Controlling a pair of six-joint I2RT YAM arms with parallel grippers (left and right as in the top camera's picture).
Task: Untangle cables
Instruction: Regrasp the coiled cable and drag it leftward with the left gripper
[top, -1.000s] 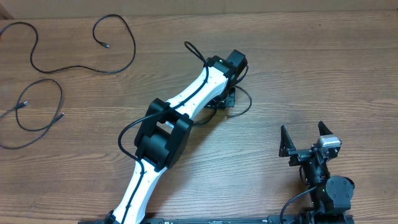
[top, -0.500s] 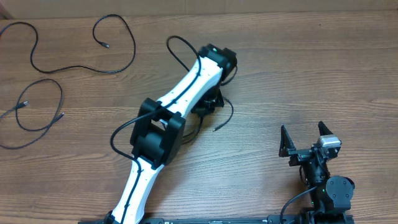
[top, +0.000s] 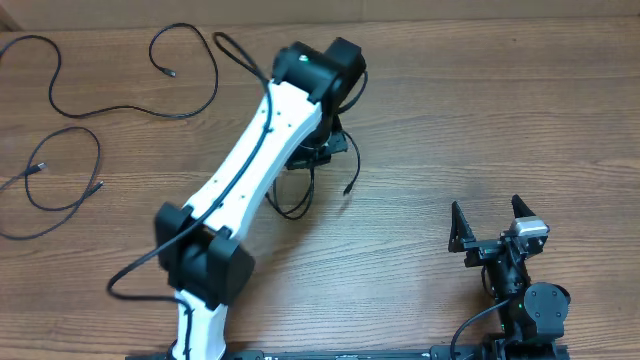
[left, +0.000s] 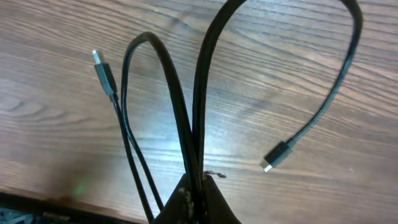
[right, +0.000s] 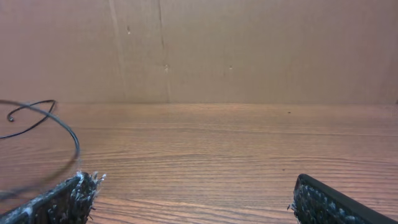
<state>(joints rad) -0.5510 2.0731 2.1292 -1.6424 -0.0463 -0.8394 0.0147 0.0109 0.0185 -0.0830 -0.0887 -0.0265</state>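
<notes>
Moved leftward: left claw (left: 198, 191) gripping cable (left: 199, 112); wooden table (top: 480, 120).

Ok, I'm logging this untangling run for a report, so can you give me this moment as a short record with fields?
left tool: shut on the held cables
held cables: several strands looping out from the tool over the table
plug ends: two in the left wrist view, the other further right, both free
loose cables: two, lying separate at the table's far left, the second nearer the robot
right tool: open, empty, at the near right
</notes>
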